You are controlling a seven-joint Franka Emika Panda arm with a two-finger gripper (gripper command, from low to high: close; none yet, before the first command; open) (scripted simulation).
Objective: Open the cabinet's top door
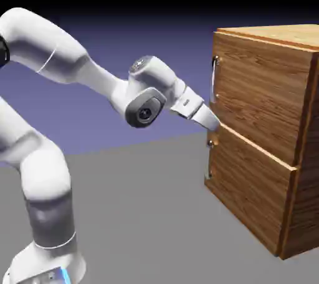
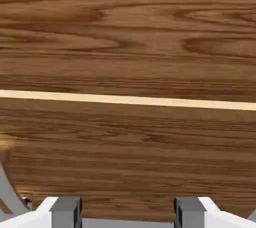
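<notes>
We see the white, two-fingered gripper [image 2: 127, 213] with its jaws released: in the hand view the small grey fingertips [image 2: 65, 212] stand well apart, with brown wood grain showing between them and no handle in their grasp. A pale strip of metal or plastic crosses the gap at the bottom edge; we cannot tell what it is.

Beyond the jaws, on the exterior view's right, stands the large boxy cabinet of brown wood grain with lighter edges [image 1: 301, 114]. Its top door, the upper wood-grain front panel [image 1: 261, 96], lies above and to the right of the jaws in the exterior view, and looks closed. The thin vertical silver bar handle [image 1: 214, 80] of that door is just above the jaws, near the door's left edge. The lower wood-grain panel [image 1: 249, 186] lies below and to the right of them, its small metal handle [image 1: 209, 159] just beneath.

The jaws sit close to the pale seam [image 1: 258, 147] between the two panels; contact we cannot make out. In the hand view the seam [image 2: 127, 100] runs nearly straight across, ahead of the fingertips. A curved grey piece [image 2: 8, 192] shows beside the left-hand fingertip in that view.
</notes>
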